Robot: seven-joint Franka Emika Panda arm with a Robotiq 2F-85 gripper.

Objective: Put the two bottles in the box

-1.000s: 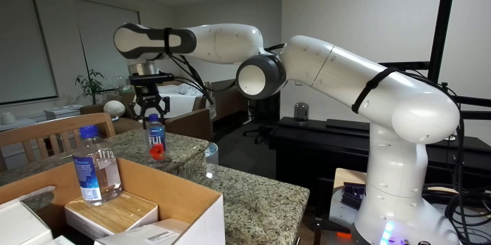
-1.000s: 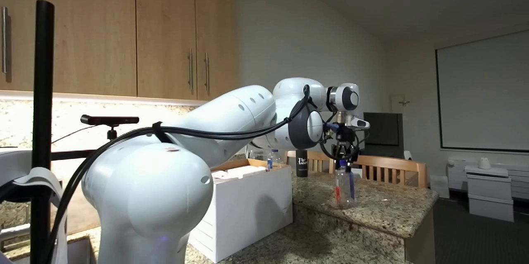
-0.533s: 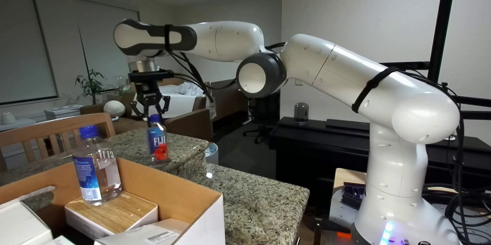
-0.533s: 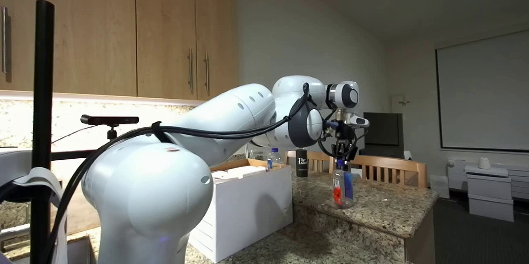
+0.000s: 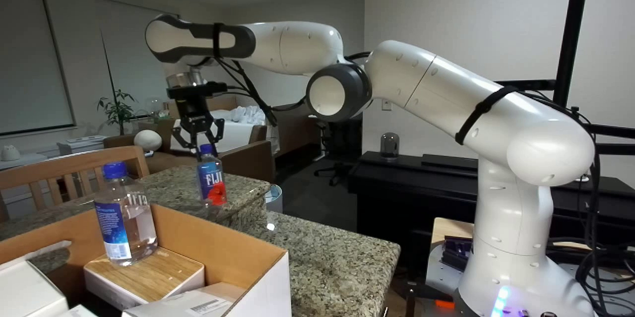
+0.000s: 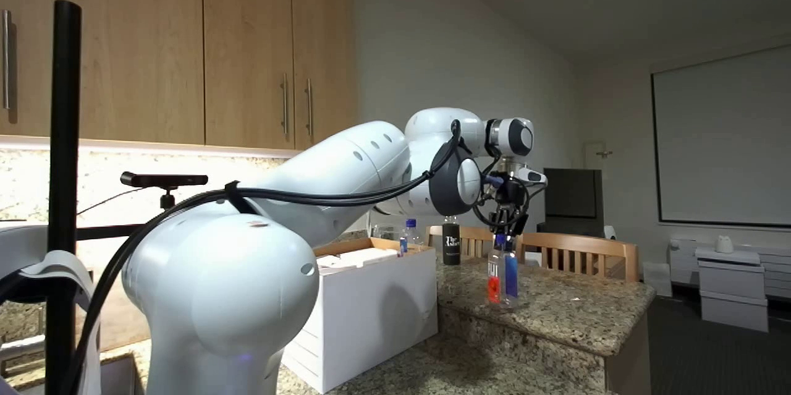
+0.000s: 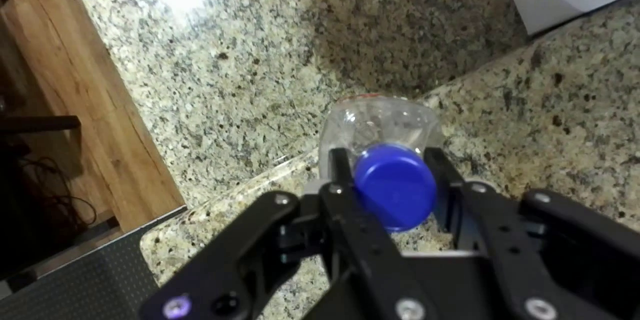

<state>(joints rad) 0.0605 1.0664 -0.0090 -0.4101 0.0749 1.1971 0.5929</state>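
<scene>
- Upright but leaning slightly, the Fiji bottle (image 5: 212,178) has its long axis close to vertical at the edge of the raised level of the counter (image 6: 575,314); whether its base touches down there, the views do not settle.
- Directly above it, the gripper (image 7: 389,160) points down and pinches the bottle at its blue cap (image 7: 395,187).
- The box (image 6: 371,321), white outside and tan within, sits on the lower level, to the picture's left of the gripper in an exterior view and clearly apart from the pinched bottle.
- Bottle number 2 (image 5: 126,222) stands upright inside the box, on a wood-topped block (image 5: 149,277), so 1 of the 2 looks done.
- That sideways gap is what the coming move turns on: the pinched bottle's base seems lower than the rim of the box, so the carry likely calls for a lift, then a pass across.
- Held only near its top, the bottle could sway or clip the rim if it travels low.
</scene>
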